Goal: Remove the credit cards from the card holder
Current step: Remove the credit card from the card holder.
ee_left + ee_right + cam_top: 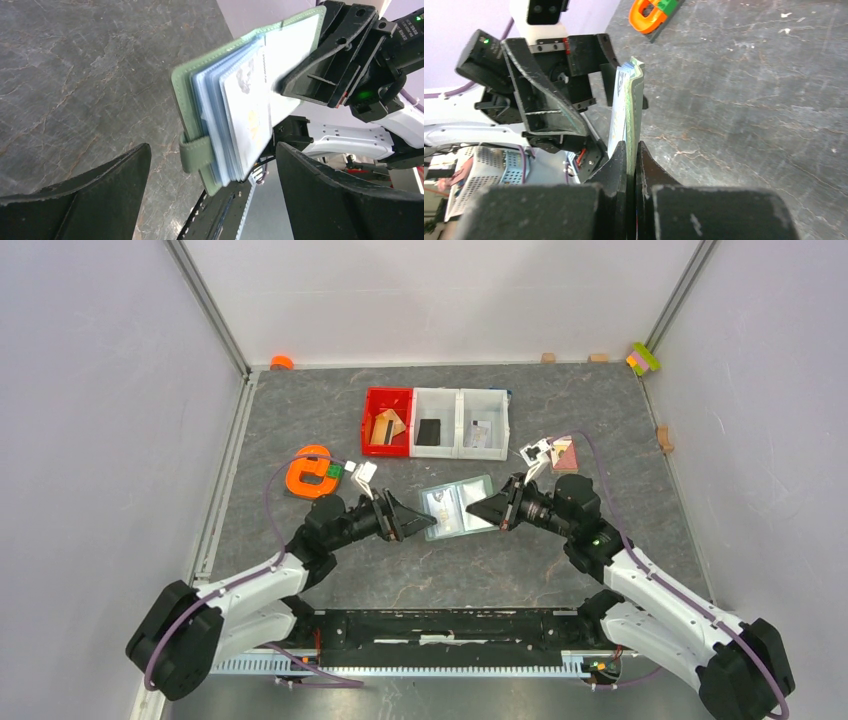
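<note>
The sage-green card holder [458,508] hangs open above the table between my two arms. My right gripper [632,145] is shut on its green cover edge [636,95] and holds it on edge. In the left wrist view the holder [197,95] shows its strap tab and a stack of pale pockets, with a pale blue-white credit card [247,115] facing out. My left gripper [212,146] is open, its two fingers standing wide on either side of the holder's free end without touching it. From above, the left gripper [432,523] and the right gripper [474,508] face each other.
At the back stand a red bin [372,405] holding a tan-gold card [385,428] and two white bins [459,412] with a dark card and a pale card. An orange object [312,472] lies at the left. A pink square item [565,455] lies at the right.
</note>
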Controlling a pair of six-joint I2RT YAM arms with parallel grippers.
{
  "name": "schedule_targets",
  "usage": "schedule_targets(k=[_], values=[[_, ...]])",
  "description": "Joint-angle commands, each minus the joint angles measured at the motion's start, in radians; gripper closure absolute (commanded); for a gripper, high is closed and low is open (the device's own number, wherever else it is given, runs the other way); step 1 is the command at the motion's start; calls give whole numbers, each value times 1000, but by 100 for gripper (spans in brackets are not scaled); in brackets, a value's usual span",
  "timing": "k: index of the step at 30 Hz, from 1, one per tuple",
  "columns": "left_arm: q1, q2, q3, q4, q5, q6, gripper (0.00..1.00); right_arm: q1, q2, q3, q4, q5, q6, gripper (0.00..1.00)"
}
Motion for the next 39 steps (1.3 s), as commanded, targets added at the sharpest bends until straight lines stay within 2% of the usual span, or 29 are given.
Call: schedule_targets(k=[1,4,6,11,17,20,21,25,27,29,33,37,39], values=[[5,47,51,79,33,-25,0,-6,-3,3,114,-79,58,100],[6,93,54,129,43,-42,2,-5,-1,2,116,-91,63,100],[6,117,54,186,64,-61,9,-7,-1,-1,118,-97,66,100],[7,144,40,295,91,-105,39,-15,-4,-17,108,-93,55,98],[7,136,43,281,105,-105,81,-20,2,-29,59,-86,1,91],[7,134,47,259,110,-101,98,-24,-3,-31,38,-76,-28,86],[7,134,48,249,109,-98,98,-25,-6,-31,23,-67,-41,81],[7,120,46,202,95,-79,98,-30,-32,8,-117,30,-159,49],[6,105,53,143,75,-56,98,-30,-57,40,-225,108,-233,44],[7,92,64,79,56,-35,98,-30,-86,75,-295,175,-298,43],[6,92,87,-14,24,3,98,-29,-136,118,-348,204,-374,52],[-4,119,95,-4,29,3,98,-27,-156,90,-264,100,-357,68],[-21,137,99,16,33,-5,98,-25,-142,59,-202,40,-315,71]])
